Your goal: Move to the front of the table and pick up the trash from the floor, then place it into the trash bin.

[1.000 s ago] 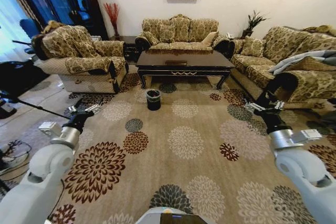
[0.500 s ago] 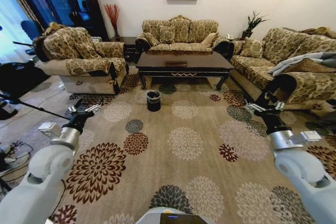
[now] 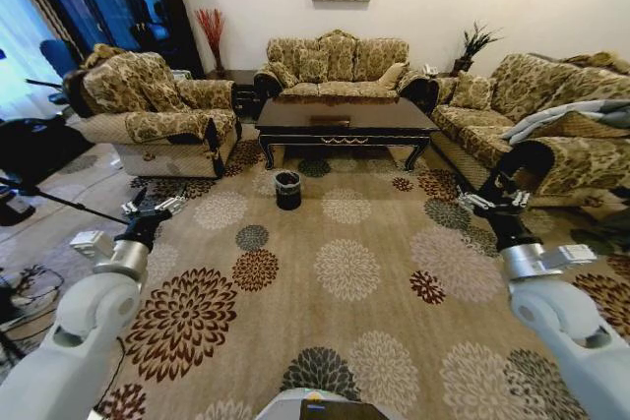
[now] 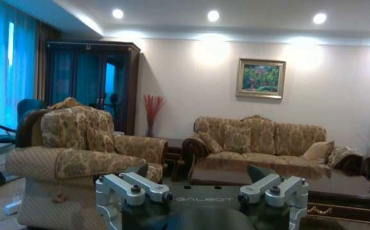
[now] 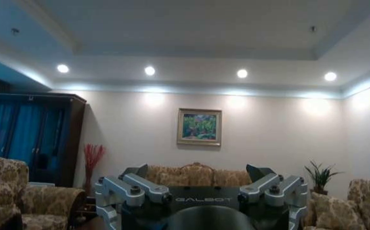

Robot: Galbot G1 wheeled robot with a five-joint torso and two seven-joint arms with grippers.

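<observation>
The trash bin (image 3: 287, 188) stands on the floor (image 3: 345, 272) just before the table (image 3: 345, 117), well ahead of both grippers. Left gripper (image 3: 153, 210) and right gripper (image 3: 492, 201) hover with jaws spread wide, holding nothing.

open carpet (image 3: 345, 272) ahead, trash bin (image 3: 287, 188) before table (image 3: 345, 117)

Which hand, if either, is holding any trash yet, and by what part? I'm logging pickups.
Nothing is held. The left hand and right hand are both open and empty, raised above the floor.
</observation>
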